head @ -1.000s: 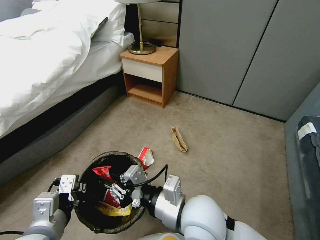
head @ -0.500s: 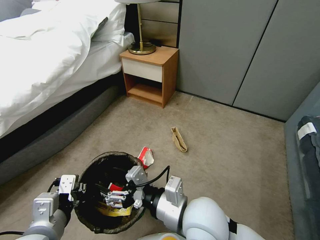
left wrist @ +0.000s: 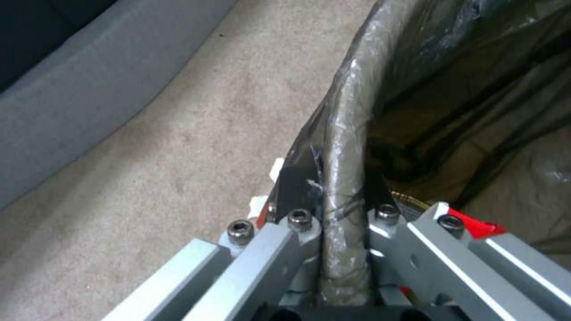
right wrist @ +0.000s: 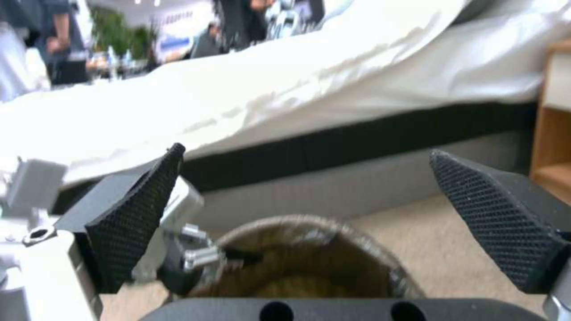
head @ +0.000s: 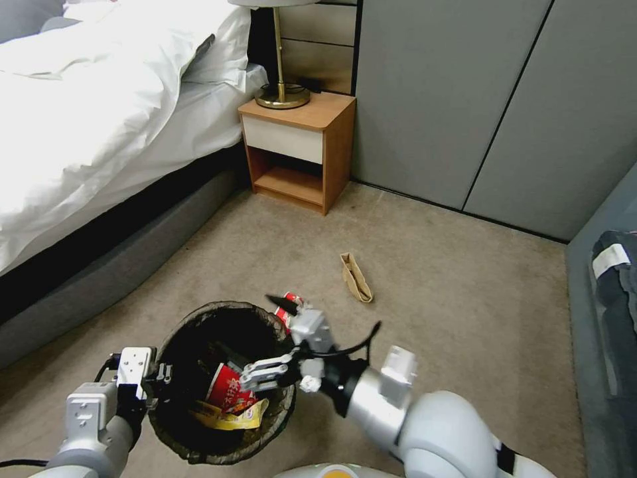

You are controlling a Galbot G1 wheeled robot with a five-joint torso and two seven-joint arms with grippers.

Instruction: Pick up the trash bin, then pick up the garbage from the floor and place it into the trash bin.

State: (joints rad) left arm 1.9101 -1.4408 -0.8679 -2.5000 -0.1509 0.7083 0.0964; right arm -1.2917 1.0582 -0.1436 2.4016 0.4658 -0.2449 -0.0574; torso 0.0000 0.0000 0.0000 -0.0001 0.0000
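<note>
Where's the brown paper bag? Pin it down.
Head view: the brown paper bag lies on the carpet, ahead of the trash bin, toward the nightstand.

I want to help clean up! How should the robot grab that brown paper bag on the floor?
Probably from straight above, pinching across the narrow middle. The brown paper bag lies flat and long on the carpet, with open floor all round, so fingers can straddle its short width. The right gripper, open by the trash bin, is nearest.

The head camera looks down at the carpet and the trash bin (head: 222, 382) from above. Both wrist cameras sit close to its rim; the right one faces the bed (right wrist: 285, 89).
</note>
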